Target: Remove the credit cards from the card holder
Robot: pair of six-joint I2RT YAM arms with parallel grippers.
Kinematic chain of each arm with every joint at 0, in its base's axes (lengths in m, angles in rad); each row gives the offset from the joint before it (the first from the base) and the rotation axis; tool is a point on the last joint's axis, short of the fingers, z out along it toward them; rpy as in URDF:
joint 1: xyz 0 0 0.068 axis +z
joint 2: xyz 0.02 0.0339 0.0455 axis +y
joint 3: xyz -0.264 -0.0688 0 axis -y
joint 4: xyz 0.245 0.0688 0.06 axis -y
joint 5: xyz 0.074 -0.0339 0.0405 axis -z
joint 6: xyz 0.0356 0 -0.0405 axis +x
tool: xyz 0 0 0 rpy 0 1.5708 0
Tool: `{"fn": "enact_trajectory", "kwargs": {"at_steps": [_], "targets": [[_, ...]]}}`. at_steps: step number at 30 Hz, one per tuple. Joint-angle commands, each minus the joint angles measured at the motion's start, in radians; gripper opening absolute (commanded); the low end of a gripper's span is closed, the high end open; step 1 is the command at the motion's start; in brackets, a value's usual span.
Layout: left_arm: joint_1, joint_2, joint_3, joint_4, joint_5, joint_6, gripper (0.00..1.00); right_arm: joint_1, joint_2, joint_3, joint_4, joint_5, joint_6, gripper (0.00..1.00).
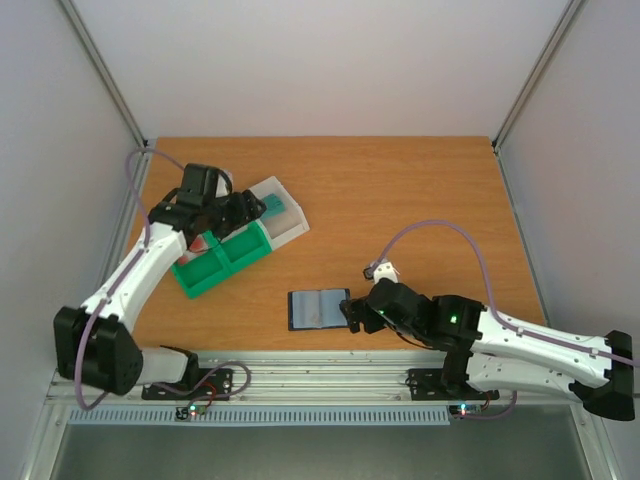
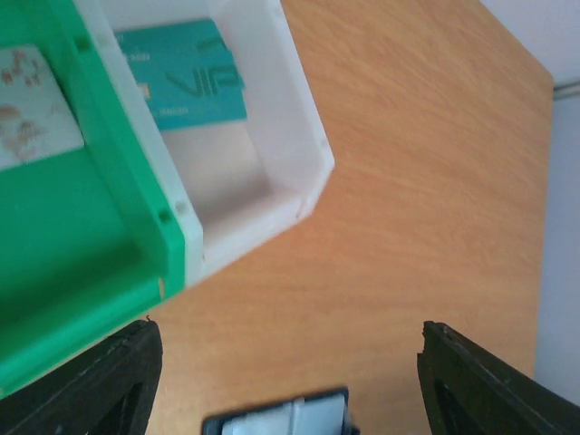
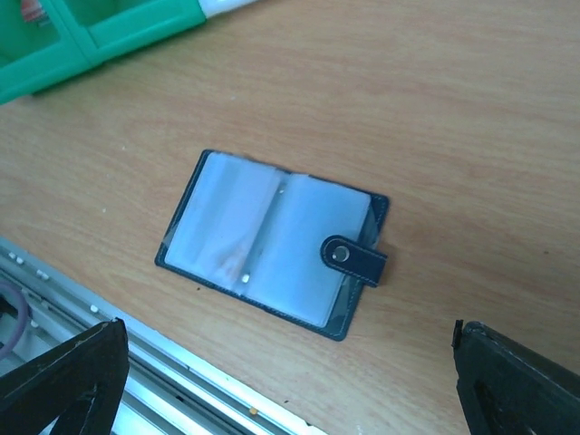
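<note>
The card holder (image 3: 272,245) lies open and flat on the table near the front edge (image 1: 318,308), its tab clasp (image 3: 353,258) on the right side. Its pale sleeves hide whether any cards are inside. Overlapping teal credit cards lie in the white compartment of the tray (image 1: 272,203). A pale patterned card (image 2: 32,109) lies in a green compartment. My left gripper (image 2: 290,344) hovers over the tray's white end (image 1: 245,210), open and empty. Just right of the card holder, my right gripper (image 1: 352,312) stands wide open with nothing between its fingers (image 3: 290,362).
The green-and-white compartment tray (image 1: 215,268) sits at the left of the table, angled. A metal rail (image 1: 320,375) runs along the near edge, just in front of the card holder. Bare wood lies right of the tray.
</note>
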Motion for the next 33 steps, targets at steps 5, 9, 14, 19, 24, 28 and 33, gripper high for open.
{"fn": "enact_trajectory", "kwargs": {"at_steps": [5,9,14,19,24,28,33], "targets": [[-0.048,-0.211,-0.205,-0.047,0.145,0.046,0.74,-0.006,0.114,0.008,0.125,-0.115,-0.003,0.91],[-0.111,-0.236,-0.278,-0.058,0.191,0.055,0.70,-0.007,0.173,0.027,0.140,-0.130,-0.021,0.86],[-0.182,-0.263,-0.365,0.001,0.207,0.024,0.66,-0.009,0.222,0.033,0.160,-0.131,-0.034,0.74],[-0.219,-0.273,-0.481,0.162,0.244,-0.079,0.58,-0.043,0.248,0.024,0.153,-0.098,-0.053,0.57],[-0.246,-0.222,-0.530,0.240,0.244,-0.115,0.56,-0.110,0.272,-0.004,0.173,-0.134,-0.071,0.51],[-0.267,-0.179,-0.581,0.347,0.255,-0.152,0.53,-0.154,0.306,-0.028,0.207,-0.174,-0.076,0.51],[-0.288,-0.110,-0.623,0.490,0.280,-0.204,0.49,-0.207,0.343,-0.063,0.242,-0.207,-0.082,0.49]]}}
